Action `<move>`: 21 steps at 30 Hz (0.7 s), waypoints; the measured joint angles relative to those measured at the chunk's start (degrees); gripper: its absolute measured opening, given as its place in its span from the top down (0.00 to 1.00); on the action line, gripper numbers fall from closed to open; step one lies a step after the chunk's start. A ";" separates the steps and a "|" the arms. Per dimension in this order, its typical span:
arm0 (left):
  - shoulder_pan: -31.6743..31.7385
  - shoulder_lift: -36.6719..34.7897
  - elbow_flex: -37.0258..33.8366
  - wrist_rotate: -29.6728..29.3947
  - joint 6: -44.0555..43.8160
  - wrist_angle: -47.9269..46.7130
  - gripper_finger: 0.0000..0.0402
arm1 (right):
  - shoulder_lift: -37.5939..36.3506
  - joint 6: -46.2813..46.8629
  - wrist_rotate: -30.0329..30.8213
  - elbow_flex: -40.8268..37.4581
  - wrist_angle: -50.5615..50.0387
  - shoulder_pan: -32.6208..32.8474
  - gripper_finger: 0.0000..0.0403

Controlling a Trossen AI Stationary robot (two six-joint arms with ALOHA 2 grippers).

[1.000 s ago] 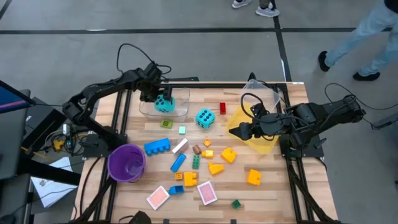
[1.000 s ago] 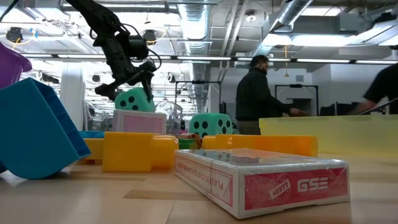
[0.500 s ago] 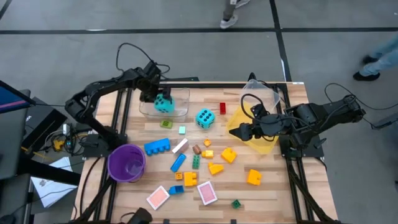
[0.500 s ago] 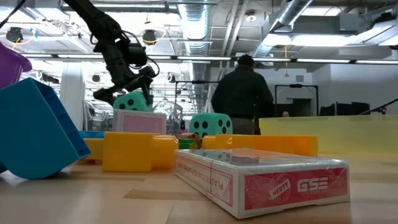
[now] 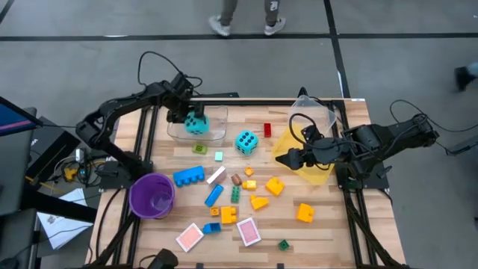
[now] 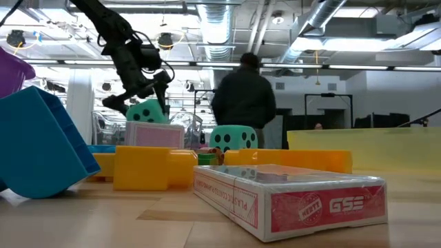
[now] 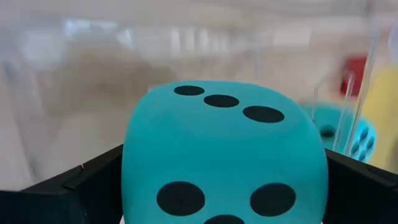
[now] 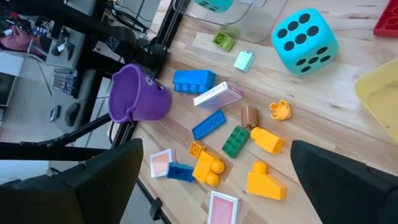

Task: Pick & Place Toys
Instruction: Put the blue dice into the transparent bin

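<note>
Left gripper [image 5: 191, 119] sits over the clear bin [image 5: 216, 133] at the table's far-left side, fingers spread wide around a cyan die [image 5: 197, 123]; the left wrist view shows the die [image 7: 224, 155] filling the gap between both fingers, so it reads as gripped across its full width, not let go. In the low view the gripper [image 6: 141, 103] holds the die [image 6: 146, 111] just above the bin rim. Over the last second the arm has shifted only slightly and the die has not dropped, so the place step looks pending: release into the bin is likely next. Right gripper [image 5: 282, 158] hangs over the yellow bin [image 5: 323, 173] at the right side, fingers wide apart and empty, unmoved in that time; its wrist view looks down on the scatter. Second die [image 5: 246, 141] rests on the wood just right of the clear bin. Bricks lie mid-table: blue brick [image 5: 189, 175], green brick [image 5: 235, 194], yellow brick [image 5: 305, 213], red brick [image 5: 267, 129]; two pink cards [image 5: 249, 231] sit near the front edge. Purple cup [image 5: 152, 194] stands at the left edge. Most toys are still loose, so the task is early. Table [image 5: 328, 239] is a slatted wood top on a black frame. In the room, a person [image 6: 242, 100] has walked left across the background; feet [image 5: 246, 22] show beyond the table on the grey floor.
</note>
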 joint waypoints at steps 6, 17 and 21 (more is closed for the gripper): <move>0.12 -1.10 0.13 -1.16 0.78 -0.73 0.00 | 0.00 0.03 -0.07 -0.02 0.28 -0.07 0.01; 0.22 -2.77 0.05 -2.14 -1.35 2.49 0.00 | 0.00 -0.73 -0.23 -0.02 0.25 -0.02 0.01; -1.15 -3.04 0.48 -5.38 0.86 -0.17 0.00 | 0.00 -0.50 0.08 -0.02 0.41 -0.02 0.01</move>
